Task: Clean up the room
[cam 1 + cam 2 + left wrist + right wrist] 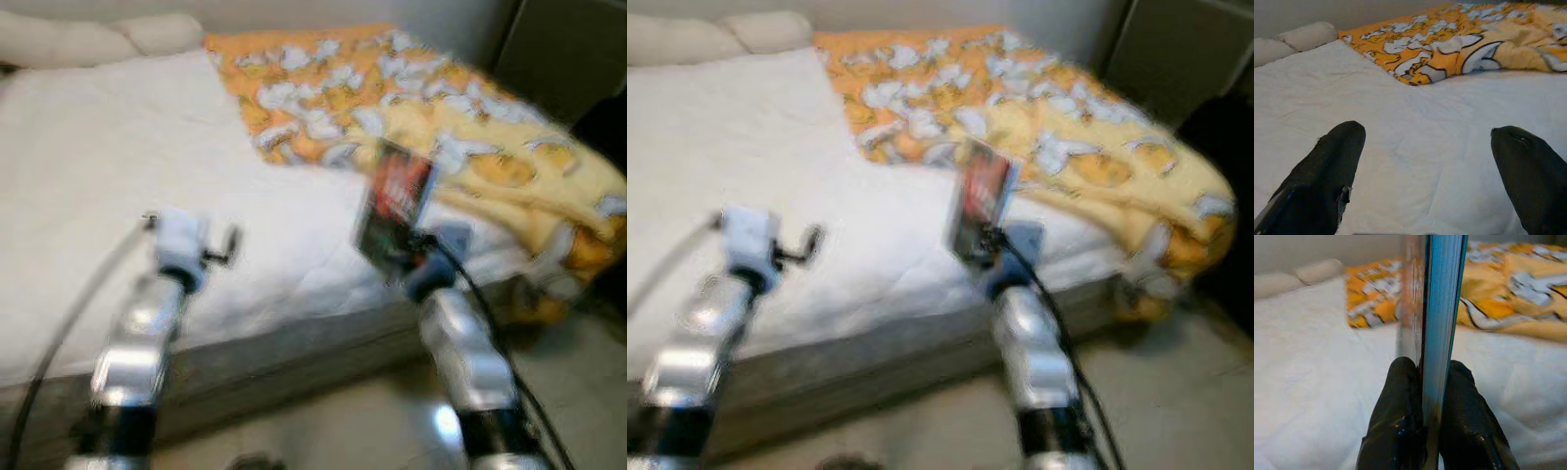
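My right gripper (pixel 1426 377) is shut on a thin book (pixel 1434 308) with a dark cover and red print (pixel 395 204), held upright above the white bed (pixel 118 176) near its front edge. The black fingers (pixel 1400 411) pinch the book's lower edge from both sides. My left gripper (pixel 1425 142) is open over the white sheet, its fingertips (pixel 1337 161) wide apart with nothing between them; in the eye views its wrist (pixel 181 240) hovers over the bed's front left part. An orange and yellow patterned blanket (pixel 392 88) lies bunched across the bed's far right side.
Two pale pillows (pixel 88 39) lie at the head of the bed, far left. The blanket (pixel 1156 196) hangs over the bed's right front corner. A dark cabinet (pixel 568 49) stands at the right. Pale floor (pixel 343 421) lies below the bed's front edge.
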You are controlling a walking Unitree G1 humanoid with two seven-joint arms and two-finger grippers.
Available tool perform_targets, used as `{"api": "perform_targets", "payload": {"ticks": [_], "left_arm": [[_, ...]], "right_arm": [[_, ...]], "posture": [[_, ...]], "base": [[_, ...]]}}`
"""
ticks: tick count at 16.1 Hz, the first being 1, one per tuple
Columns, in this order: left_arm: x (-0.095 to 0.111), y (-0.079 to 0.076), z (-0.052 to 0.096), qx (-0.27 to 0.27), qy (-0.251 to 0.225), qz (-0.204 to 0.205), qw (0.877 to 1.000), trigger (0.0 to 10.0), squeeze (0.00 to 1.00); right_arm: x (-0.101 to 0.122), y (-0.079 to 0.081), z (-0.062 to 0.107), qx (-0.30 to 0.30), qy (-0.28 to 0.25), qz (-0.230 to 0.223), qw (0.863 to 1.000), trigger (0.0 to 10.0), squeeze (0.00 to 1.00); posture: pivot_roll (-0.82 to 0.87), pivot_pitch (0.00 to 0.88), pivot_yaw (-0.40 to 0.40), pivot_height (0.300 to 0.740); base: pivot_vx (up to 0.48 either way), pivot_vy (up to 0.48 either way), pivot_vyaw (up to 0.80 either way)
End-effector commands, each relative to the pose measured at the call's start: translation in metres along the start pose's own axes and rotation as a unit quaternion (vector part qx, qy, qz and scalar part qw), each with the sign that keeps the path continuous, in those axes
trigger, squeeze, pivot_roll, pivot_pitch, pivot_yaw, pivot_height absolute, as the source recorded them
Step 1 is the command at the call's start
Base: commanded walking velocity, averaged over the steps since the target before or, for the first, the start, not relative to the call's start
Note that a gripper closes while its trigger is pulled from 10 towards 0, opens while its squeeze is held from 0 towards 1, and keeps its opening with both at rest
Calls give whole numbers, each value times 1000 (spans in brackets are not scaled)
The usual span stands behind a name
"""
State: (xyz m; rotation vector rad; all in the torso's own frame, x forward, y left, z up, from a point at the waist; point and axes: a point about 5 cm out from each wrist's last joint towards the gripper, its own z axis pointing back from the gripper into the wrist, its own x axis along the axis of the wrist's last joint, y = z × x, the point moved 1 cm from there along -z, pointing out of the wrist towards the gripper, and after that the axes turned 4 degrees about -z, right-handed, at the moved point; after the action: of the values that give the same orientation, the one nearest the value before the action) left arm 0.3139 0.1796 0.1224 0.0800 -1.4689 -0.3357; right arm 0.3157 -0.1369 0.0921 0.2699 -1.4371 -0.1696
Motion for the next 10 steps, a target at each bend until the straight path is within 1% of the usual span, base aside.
{"api": "perform_targets", "payload": {"ticks": [1, 10], "left_arm": [[1, 6, 0, 8, -1, -5, 1000, 10000, 722], [1, 6, -1, 8, -2, -6, 1000, 10000, 722]], "right_arm": [[13, 1, -2, 0, -30, 4, 1000, 10000, 0], [13, 1, -3, -2, -31, 7, 999, 10000, 0]], "posture": [[45, 0, -24, 740], [47, 0, -23, 740]], "base": [[0, 401, 0], [0, 400, 0]]}}
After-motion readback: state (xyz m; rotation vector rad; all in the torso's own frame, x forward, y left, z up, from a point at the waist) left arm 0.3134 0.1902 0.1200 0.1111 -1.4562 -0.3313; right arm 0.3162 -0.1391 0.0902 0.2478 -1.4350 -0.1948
